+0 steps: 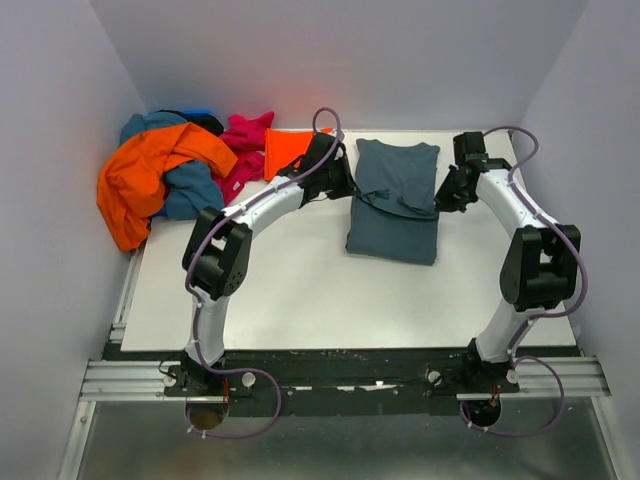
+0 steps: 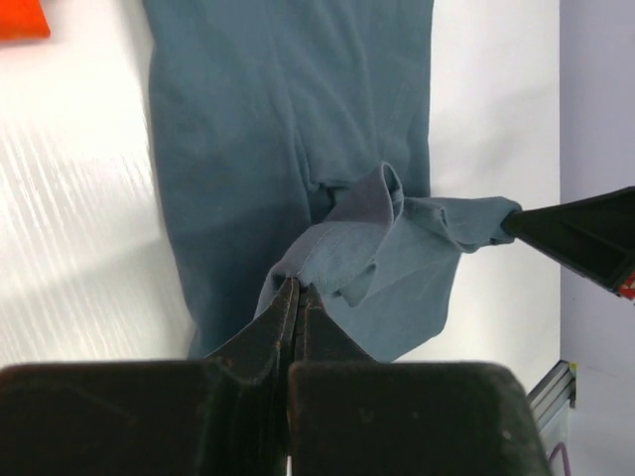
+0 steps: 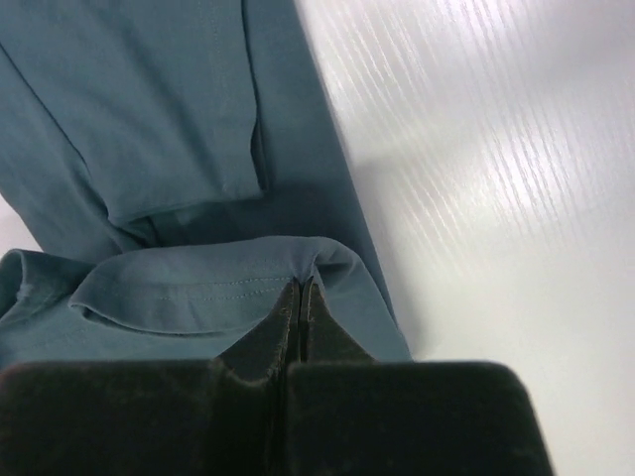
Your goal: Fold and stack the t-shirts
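A slate blue-grey t-shirt (image 1: 395,200) lies partly folded at the middle back of the white table (image 1: 300,290). My left gripper (image 1: 350,186) is shut on its left edge, lifting a fold of cloth (image 2: 337,253). My right gripper (image 1: 440,197) is shut on its right edge at a stitched hem (image 3: 198,293). The cloth between them hangs in a raised band across the shirt. A folded bright orange-red shirt (image 1: 288,150) lies left of it. An orange shirt (image 1: 150,175), a teal-blue one (image 1: 190,188) and a magenta pink one (image 1: 245,140) are heaped at the back left.
Grey walls close in the table at the back and both sides. The heap of shirts overhangs the table's back-left corner. The right gripper's black finger (image 2: 585,238) shows at the right edge of the left wrist view.
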Controlling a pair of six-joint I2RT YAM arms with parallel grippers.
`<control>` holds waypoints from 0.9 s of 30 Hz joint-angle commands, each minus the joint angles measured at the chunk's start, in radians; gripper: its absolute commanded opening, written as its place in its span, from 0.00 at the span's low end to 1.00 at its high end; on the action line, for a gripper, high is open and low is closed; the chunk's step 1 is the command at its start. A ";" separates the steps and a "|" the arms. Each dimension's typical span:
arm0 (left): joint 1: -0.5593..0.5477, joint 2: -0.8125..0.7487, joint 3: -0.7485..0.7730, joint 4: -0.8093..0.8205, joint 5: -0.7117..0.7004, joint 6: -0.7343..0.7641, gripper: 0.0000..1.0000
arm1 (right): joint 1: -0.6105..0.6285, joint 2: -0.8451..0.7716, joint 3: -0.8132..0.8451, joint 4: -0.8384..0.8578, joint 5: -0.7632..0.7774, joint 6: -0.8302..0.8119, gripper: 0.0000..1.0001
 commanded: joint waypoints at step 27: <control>0.005 -0.213 -0.370 0.105 0.022 0.014 0.50 | -0.044 -0.208 -0.457 0.259 -0.179 -0.070 0.42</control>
